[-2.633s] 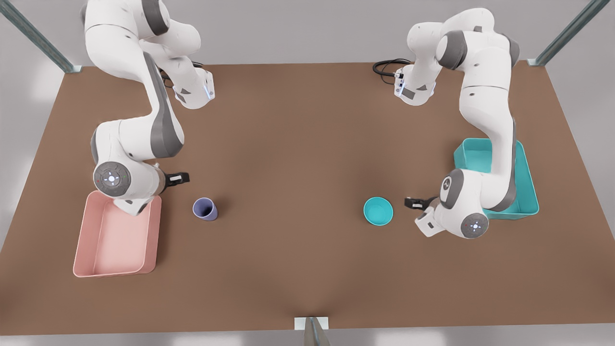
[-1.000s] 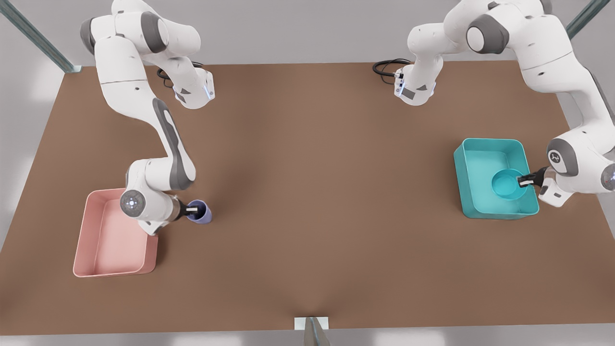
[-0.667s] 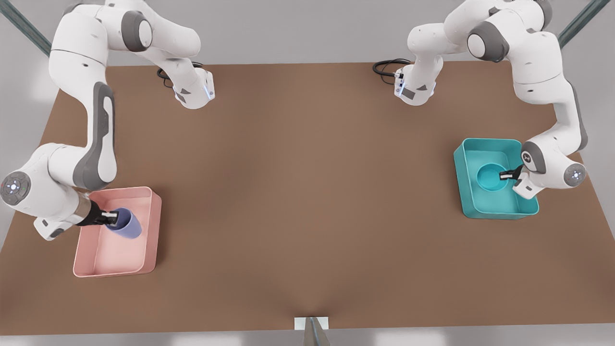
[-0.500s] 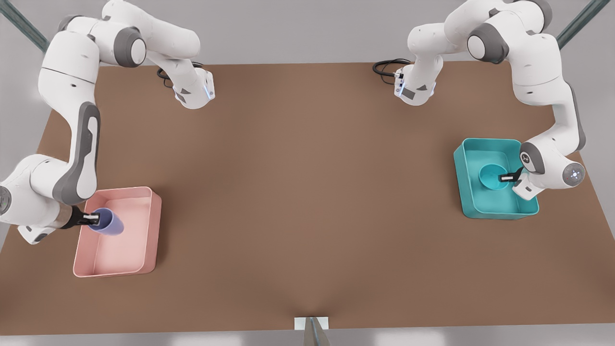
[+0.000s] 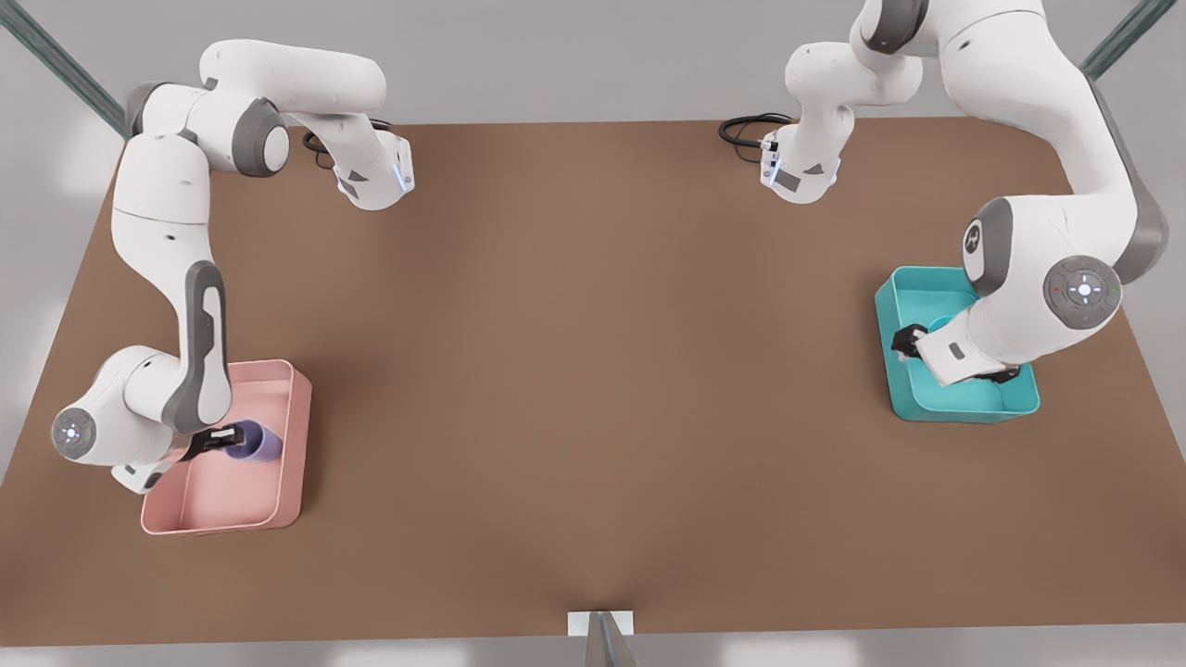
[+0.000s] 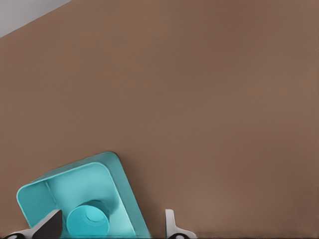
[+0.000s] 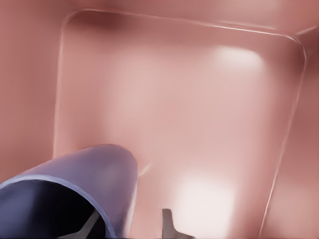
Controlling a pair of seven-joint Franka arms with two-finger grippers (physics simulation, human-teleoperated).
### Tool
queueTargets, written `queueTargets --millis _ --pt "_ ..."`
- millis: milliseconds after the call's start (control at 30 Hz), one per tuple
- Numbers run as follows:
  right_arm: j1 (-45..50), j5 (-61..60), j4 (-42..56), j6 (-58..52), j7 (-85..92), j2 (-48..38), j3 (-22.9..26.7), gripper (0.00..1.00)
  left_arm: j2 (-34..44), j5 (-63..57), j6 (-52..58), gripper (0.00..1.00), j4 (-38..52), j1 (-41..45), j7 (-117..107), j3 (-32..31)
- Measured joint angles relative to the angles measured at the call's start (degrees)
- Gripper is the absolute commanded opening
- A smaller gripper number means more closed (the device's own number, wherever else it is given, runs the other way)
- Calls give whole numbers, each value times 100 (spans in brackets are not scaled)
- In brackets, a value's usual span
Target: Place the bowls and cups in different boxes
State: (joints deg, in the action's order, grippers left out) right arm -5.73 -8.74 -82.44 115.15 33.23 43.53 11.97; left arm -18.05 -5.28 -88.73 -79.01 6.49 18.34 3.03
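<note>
Lavender cup [image 5: 256, 442], let go by the right claw [image 5: 220, 439], stands in the pink box [image 5: 295, 435]; back the claw away. Left claw [image 6: 107, 225], fingers wide, hovers above the teal bowl [image 6: 88, 220] resting inside the teal box [image 5: 891, 366], at 3 o'clock on the surface [image 5: 593, 371].

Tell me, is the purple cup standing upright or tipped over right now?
Upright: the cup stands in the pink box, released by the right gripper.

brown tabletop [image 5: 593, 371], pale grey surround, metal frame posts [image 5: 56, 65] at corners
</note>
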Motion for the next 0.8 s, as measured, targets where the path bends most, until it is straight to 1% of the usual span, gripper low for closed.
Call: queueTargets --millis 200,400,467,533,600,633,700,733,800 --pt "17 -42 -35 -11 214 -90 -16 100 -21 -21 497 100 41 78 -420 -188" --pt "27 -132 -174 -420 452 -675 -26 100 -38 30 600 100 48 30 -706 -181" --pt "238 -124 242 -814 452 -836 -28 100 -38 50 618 100 50 28 -780 -181" --pt "647 -62 727 -1463 262 -880 9 100 -38 67 633 100 50 28 -847 -180" --pt "1207 98 990 -2117 -45 -1048 12 100 -38 80 648 100 50 30 -906 -180" --pt "1376 252 1057 -2400 -203 -1337 -81 100 -38 82 654 100 50 29 -934 -180" --pt "1289 748 855 -2842 -502 -2239 -644 100 -38 86 664 100 50 28 -984 -180" --pt "1215 924 623 -3020 -642 -2696 -810 100 -38 88 668 100 49 28 -1007 -180" --pt "1150 1136 248 -3301 -904 -3303 -937 100 -38 92 673 100 44 28 -1050 -180"
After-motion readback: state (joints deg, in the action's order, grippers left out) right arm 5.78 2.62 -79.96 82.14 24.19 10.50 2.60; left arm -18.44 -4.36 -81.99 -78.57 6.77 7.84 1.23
